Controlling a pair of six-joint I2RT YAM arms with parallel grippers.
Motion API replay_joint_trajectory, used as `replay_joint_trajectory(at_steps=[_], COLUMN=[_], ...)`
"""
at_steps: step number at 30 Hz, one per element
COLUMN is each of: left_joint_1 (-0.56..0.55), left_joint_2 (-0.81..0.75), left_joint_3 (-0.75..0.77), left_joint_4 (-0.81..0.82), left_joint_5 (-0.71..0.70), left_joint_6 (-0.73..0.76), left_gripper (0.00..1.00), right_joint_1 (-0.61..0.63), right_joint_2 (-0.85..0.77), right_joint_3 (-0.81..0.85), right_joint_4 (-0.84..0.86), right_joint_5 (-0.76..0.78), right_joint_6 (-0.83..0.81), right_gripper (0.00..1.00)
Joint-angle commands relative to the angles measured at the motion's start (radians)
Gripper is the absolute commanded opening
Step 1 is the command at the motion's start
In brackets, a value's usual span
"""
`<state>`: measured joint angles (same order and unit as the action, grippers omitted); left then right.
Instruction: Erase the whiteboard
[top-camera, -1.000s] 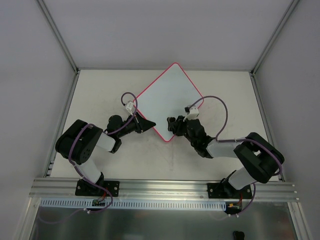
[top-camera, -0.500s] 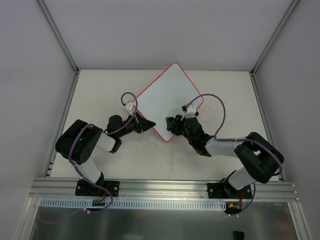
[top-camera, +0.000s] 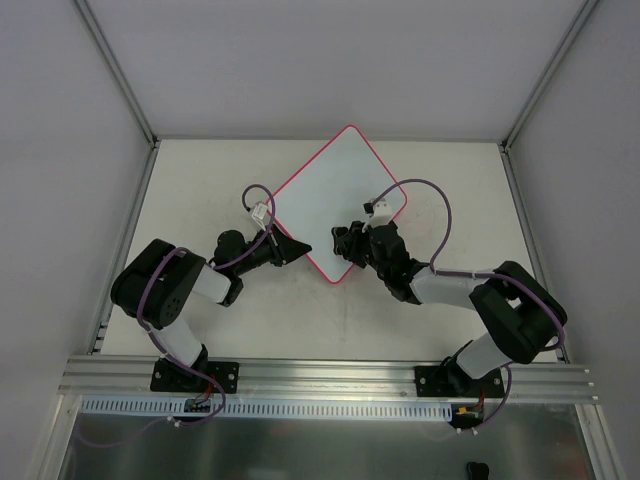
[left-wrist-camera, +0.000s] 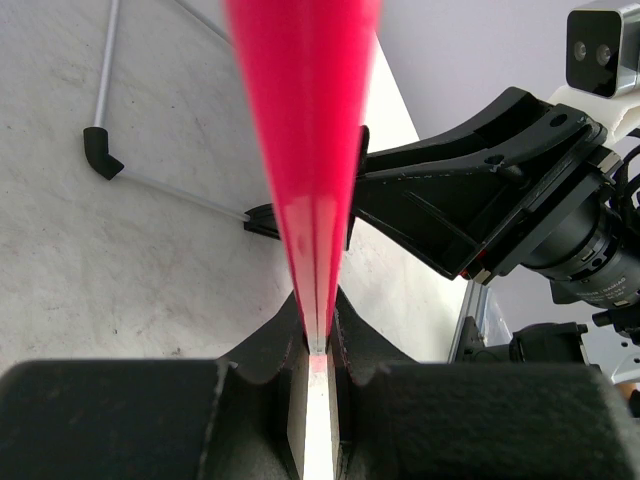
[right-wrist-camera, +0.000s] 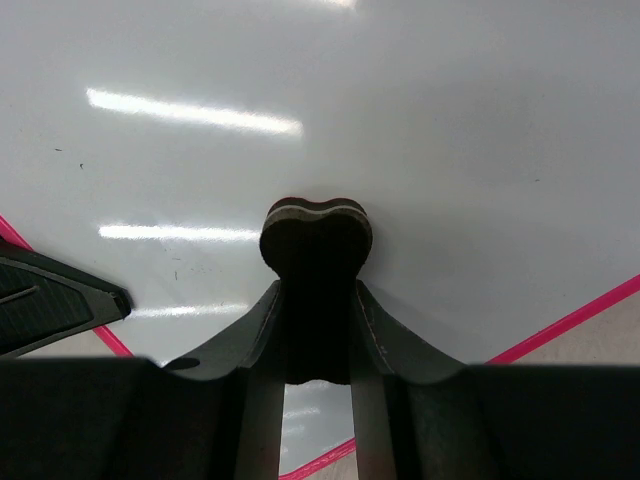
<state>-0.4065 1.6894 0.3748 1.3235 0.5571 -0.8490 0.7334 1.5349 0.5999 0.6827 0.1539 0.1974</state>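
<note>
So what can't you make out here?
- Left wrist view: the whiteboard edge, clamped in the left gripper, is a blurred red streak, too close.
- Right wrist view: the dark block in the right gripper shows only its tip; the fingers hide the rest.
- Top view: that block is hidden under the right arm.
- Marks on the board, right wrist view: tiny specks, too small to read.

My left arm (top-camera: 180, 290) bends at the elbow and reaches inward, left gripper (top-camera: 296, 247) pinched shut on the whiteboard (top-camera: 340, 195) edge. My right arm (top-camera: 490, 305) mirrors it, right gripper (top-camera: 346, 241) clamped on a dark eraser (right-wrist-camera: 316, 228).
</note>
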Motion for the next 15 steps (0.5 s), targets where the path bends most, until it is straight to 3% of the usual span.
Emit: replay_joint_trajectory(at_steps=[1, 15], left_joint_1=[-0.022, -0.023], left_joint_2=[-0.007, -0.010], left_joint_3=[0.001, -0.001], left_joint_4=[0.358, 0.358], left_joint_5=[0.052, 0.052], left_joint_6=[-0.009, -0.007], left_gripper=[0.00, 0.00], right_joint_1=[0.000, 0.090], right_joint_2=[0.010, -0.012], right_joint_3=[0.018, -0.104], right_joint_4=[0.034, 0.060], right_joint_5=[-0.001, 0.061], right_joint_6=[-0.007, 0.033], right_gripper=[0.00, 0.00])
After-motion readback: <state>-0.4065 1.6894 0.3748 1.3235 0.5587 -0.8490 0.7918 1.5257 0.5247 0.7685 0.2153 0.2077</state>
